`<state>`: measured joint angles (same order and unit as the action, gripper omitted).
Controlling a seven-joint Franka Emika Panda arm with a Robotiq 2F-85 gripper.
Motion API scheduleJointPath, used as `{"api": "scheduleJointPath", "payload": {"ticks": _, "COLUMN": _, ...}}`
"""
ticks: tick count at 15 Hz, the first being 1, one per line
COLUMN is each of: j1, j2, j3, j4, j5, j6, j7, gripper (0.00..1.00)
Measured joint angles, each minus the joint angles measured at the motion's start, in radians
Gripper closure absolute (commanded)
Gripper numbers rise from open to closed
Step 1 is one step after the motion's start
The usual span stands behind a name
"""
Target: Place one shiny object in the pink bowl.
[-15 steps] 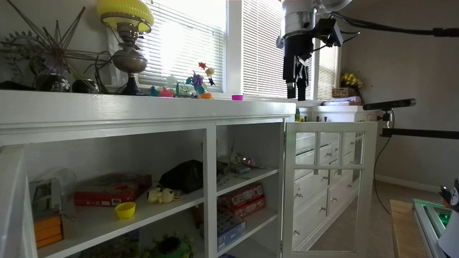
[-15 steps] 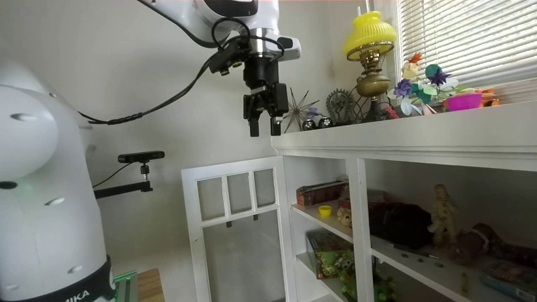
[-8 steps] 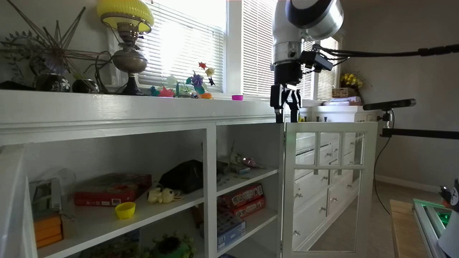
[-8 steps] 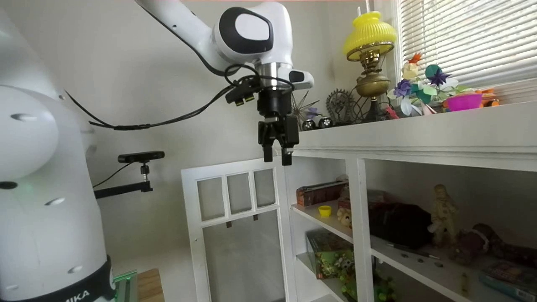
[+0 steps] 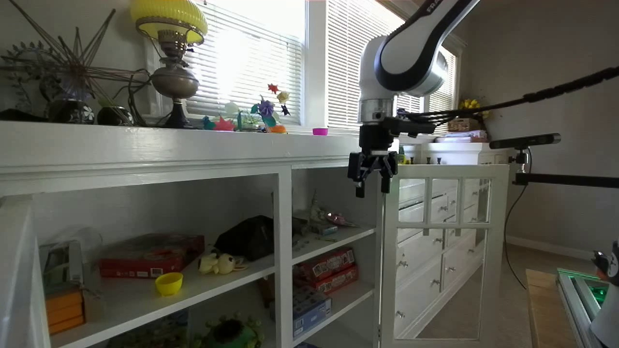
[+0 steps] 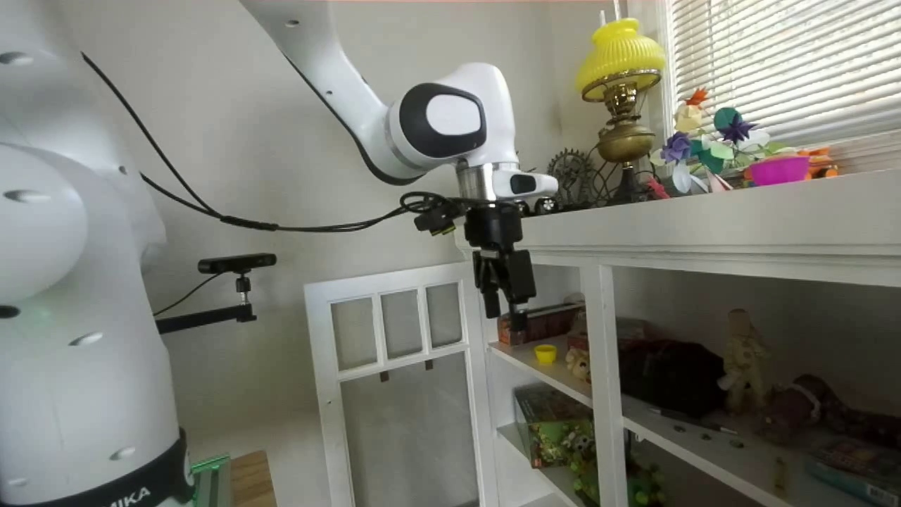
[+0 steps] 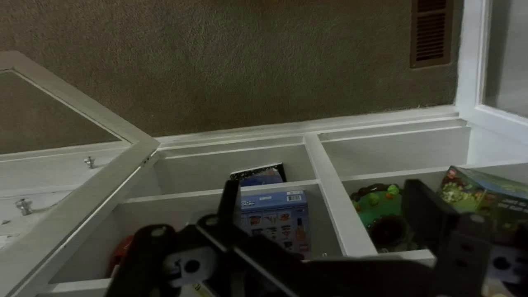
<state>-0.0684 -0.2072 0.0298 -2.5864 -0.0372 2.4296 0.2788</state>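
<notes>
Lowered since the earlier frame, the fingers [image 5: 360, 190] are held spread, presumably for shelf [image 5: 355, 233] access; above them, the pink bowl [image 6: 780, 171] is set upright on the cabinet top, presumably for filling.

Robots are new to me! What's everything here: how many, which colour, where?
Cabinet: one, white, below blinds
Blinds: several, white, above cabinet
Doors: at least two, white, on cabinet
Bowl: one, pink, cabinet top
Lamp: one, yellow and brass, cabinet top
Flowers: several, mixed colours, cabinet top
Spiky ornament: one, brownish, cabinet top
Round ornaments: two, black, cabinet top
Shiny object: one, pinkish, upper shelf
Cup: one, yellow, upper shelf
Toy: one, cream, upper shelf
Figurine: one, cream, upper shelf
Bundle: one, black, upper shelf
Boxes: several, red and blue, shelves
Other items: several, mostly dim, shelves
Robot arm: one, white, beside cabinet
Gripper: one, black, arm's end, open
</notes>
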Motion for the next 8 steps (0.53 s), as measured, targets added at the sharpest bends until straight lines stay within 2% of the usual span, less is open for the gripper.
{"api": "scheduleJointPath", "payload": {"ticks": 4, "j1": -0.033, "j2": 0.100, "j3": -0.004, "j4": 0.002, "j5": -0.090, "j6": 0.132, "j7": 0.122, "gripper": 0.00}}
{"api": "scheduleJointPath", "payload": {"ticks": 8, "j1": -0.056, "j2": 0.196, "j3": -0.031, "j4": 0.020, "j5": -0.237, "j6": 0.295, "j7": 0.246, "gripper": 0.00}}
